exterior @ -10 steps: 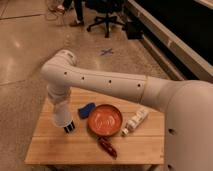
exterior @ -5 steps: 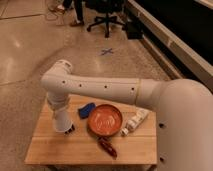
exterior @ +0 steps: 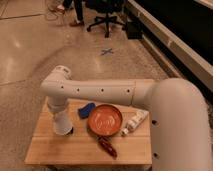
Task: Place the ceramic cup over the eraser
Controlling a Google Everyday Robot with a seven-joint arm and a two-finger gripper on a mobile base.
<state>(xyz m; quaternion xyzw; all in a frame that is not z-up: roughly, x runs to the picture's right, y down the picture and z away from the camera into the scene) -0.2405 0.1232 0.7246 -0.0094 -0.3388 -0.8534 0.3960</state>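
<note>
the robot's white arm [exterior: 100, 92] fills the right side and middle of the frame, reaching leftward from the bulky shoulder at lower right, bending at an elbow in the centre left and dropping straight down towards the wooden counter [exterior: 50, 150]. the counter sits in the lower half of the frame on a speckled floor [exterior: 30, 50], with a black office chair [exterior: 106, 17] at the top centre and a blue cross mark [exterior: 106, 51] on the floor below it. on the counter, an orange bowl [exterior: 105, 120] lies at the centre, with a white bottle [exterior: 135, 122] lying on its side just right of it, a blue lump [exterior: 86, 110] touching or just beside its upper left rim, and a dark red object [exterior: 107, 146] below it near the front edge. the hand [exterior: 64, 131] is at the foot of the arm's last white segment, well above the counter's left part, left of the bowl; it is hidden by that segment, so its state cannot be told. a small dark bit [exterior: 71, 131] shows at its lower right edge. the ceramic cup and the eraser cannot be made out; they may lie under the hand.
</note>
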